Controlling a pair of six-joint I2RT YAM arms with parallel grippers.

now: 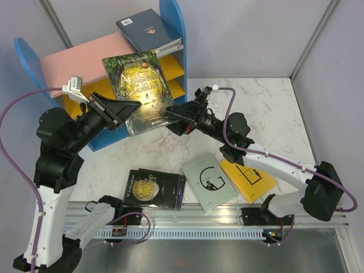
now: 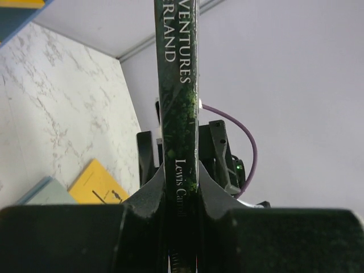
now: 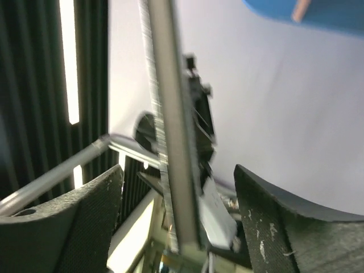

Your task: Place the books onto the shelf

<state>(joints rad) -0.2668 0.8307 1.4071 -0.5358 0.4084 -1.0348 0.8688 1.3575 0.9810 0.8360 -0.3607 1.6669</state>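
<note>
In the top view, the green-gold book [image 1: 139, 85] was held in the air, cover up and tilted, just in front of the shelf [image 1: 74, 62]. Its left edge was clamped by the left gripper [image 1: 126, 109], while the right gripper [image 1: 169, 120] was set at its lower right edge. Open room was left to the right of the lifted book, above the bare marble table [image 1: 284, 114], which was closed in by grey walls [image 1: 256, 34] at the back and right. A navy book [image 1: 149, 27] was seen uppermost at the shelf's right end, against the blue side panel. Nearer the arms, a black book [image 1: 152, 190] lay flat with a purple book [image 1: 181, 192] showing at its right edge, and beside them a pale grey book [image 1: 209, 182] partly overlapped a yellow book [image 1: 250, 181], all close to the metal rail [image 1: 199, 227]. In the left wrist view, the spine of the green-gold book was pinched tightly between both fingers, the book standing edge-on, with marble to its left and plain wall to its right. In the right wrist view, the book's edge was seen between the fingers [image 3: 62, 227], which were spread wide, with a gap on either side and neither pad touching it; the background was blurred.
</note>
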